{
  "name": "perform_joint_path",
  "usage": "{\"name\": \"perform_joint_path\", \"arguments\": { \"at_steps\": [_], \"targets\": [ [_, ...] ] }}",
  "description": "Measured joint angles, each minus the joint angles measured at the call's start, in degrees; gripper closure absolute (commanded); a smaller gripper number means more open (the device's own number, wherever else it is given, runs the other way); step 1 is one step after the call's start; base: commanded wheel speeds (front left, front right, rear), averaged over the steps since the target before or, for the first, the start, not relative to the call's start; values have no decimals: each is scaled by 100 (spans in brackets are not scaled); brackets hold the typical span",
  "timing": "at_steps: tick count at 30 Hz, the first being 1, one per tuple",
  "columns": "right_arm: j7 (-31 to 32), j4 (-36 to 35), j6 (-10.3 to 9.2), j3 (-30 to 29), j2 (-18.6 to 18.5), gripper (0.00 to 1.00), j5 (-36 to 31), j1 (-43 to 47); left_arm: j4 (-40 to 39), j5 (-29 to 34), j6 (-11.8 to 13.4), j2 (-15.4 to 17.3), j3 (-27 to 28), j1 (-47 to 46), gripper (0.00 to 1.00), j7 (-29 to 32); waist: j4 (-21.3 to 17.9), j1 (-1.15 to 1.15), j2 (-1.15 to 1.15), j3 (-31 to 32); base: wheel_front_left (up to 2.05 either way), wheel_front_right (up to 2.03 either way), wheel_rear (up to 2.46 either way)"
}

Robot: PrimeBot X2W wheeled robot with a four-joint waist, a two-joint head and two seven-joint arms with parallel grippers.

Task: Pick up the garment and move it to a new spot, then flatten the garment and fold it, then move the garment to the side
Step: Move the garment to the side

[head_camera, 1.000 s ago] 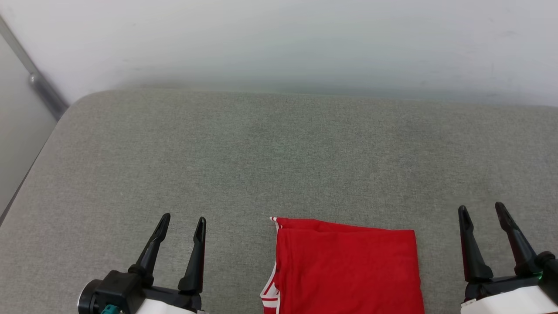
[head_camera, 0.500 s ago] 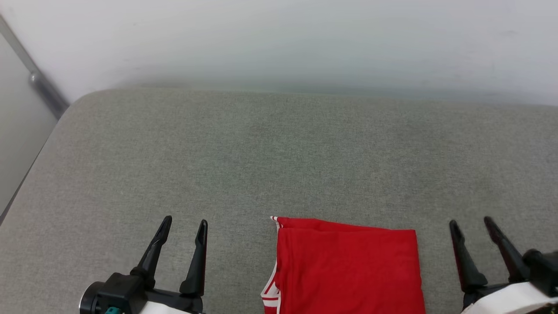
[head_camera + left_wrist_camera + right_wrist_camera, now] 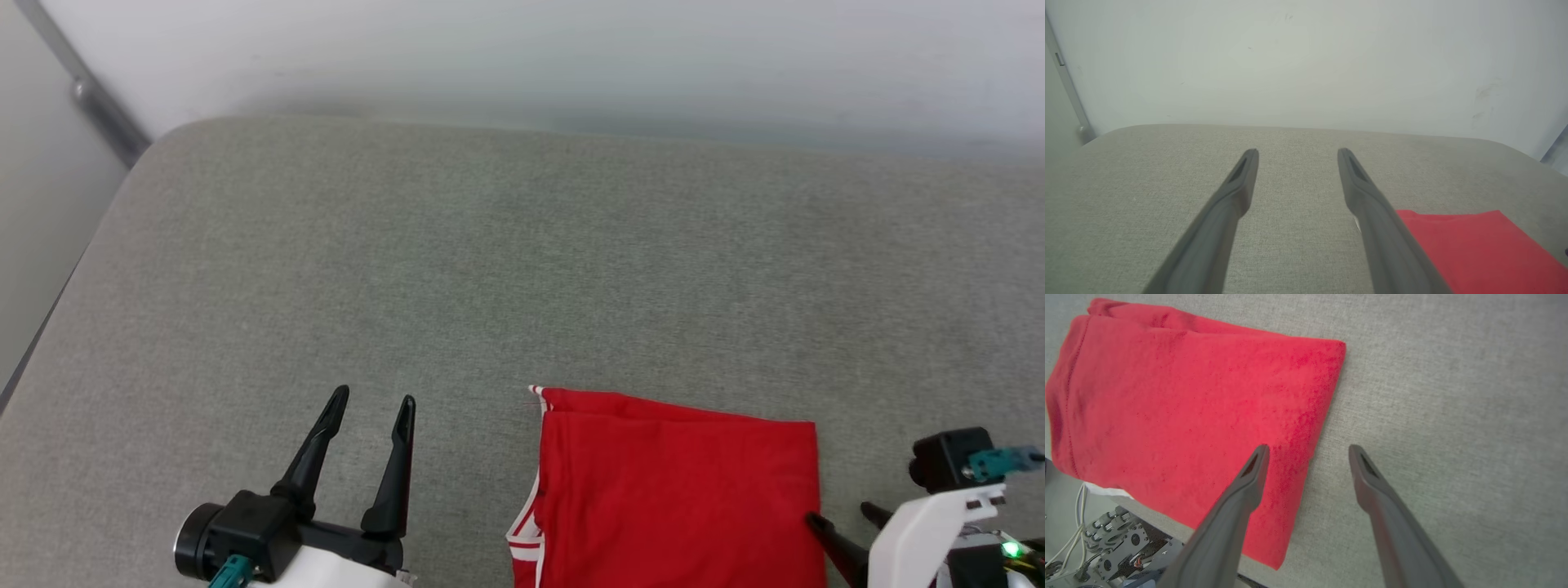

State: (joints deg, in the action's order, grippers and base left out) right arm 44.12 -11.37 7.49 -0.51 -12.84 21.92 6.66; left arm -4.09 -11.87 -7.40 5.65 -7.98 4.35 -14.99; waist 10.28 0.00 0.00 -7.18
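The garment [image 3: 678,490] lies folded into a neat red rectangle on the grey, cloth-covered counter [image 3: 490,245], at the near edge and a little to the right of the middle. Its plain red side faces up, and a piece of red-white striped trim [image 3: 522,549] shows at its near left corner. The left tool [image 3: 372,398] hovers over the bare counter to the left of the garment, apart from it. Its two dark fingers stand wide apart and hold nothing; in the left wrist view this tool [image 3: 1297,152] points toward the pale wall [image 3: 1306,61], with the garment [image 3: 1474,253] at the lower right. The right tool [image 3: 841,514] is low at the garment's right edge. In the right wrist view this tool [image 3: 1309,448] is also wide open and empty: one finger is over the red cloth [image 3: 1180,396] just inside the edge, the other is over the grey counter beside it. Whether the finger touches the cloth, I cannot tell.
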Motion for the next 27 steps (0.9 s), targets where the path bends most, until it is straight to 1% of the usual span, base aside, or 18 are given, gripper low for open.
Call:
{"name": "perform_joint_path", "arguments": {
  "at_steps": [3, 8, 12, 17, 18, 19, 20, 24, 27],
  "targets": [
    [586, 31, 0, -66, 234, 0, -98, -148, 18, -5, 0, -16, -66, -75, 0, 0, 114, 0, 0, -107, 0, 0, 0],
    [1089, 332, 1, -189, 510, 0, -381, -282, 56, -41, 0, -23, -142, -180, 0, 0, 337, 0, 0, -265, 0, 0, 0],
    [1138, 582, 0, -225, 613, 0, -474, -351, 74, -44, 0, -31, -188, -237, 0, 0, 504, 0, 0, -372, 0, 0, 0],
    [980, 835, -1, -160, 626, 0, -573, -436, 89, -45, 0, -37, -203, -260, 0, 0, 635, 0, 0, -466, 0, 0, 0],
    [931, 867, -11, -89, 593, 51, -600, -454, 96, -45, 0, -40, -207, -263, 0, 0, 650, -1, 0, -476, 0, 0, 0],
    [842, 903, -10, -37, 563, 82, -612, -469, 102, -45, 0, -43, -211, -266, 0, 0, 660, -1, 0, -480, 0, 0, 0],
    [739, 949, -10, -7, 545, 100, -615, -486, 113, -43, 0, -44, -212, -273, 0, 0, 664, -1, 0, -478, 0, 0, 0],
    [495, 1110, 1, 249, 447, 100, -632, -622, 143, -40, 0, -60, -216, -280, 0, 0, 613, 0, 0, -430, 0, 0, 0],
    [372, 1103, 7, 545, 191, 100, -756, -712, 143, -41, 0, -73, -221, -279, 0, 0, 497, 0, 0, -392, 0, 0, 0]
  ]
}}
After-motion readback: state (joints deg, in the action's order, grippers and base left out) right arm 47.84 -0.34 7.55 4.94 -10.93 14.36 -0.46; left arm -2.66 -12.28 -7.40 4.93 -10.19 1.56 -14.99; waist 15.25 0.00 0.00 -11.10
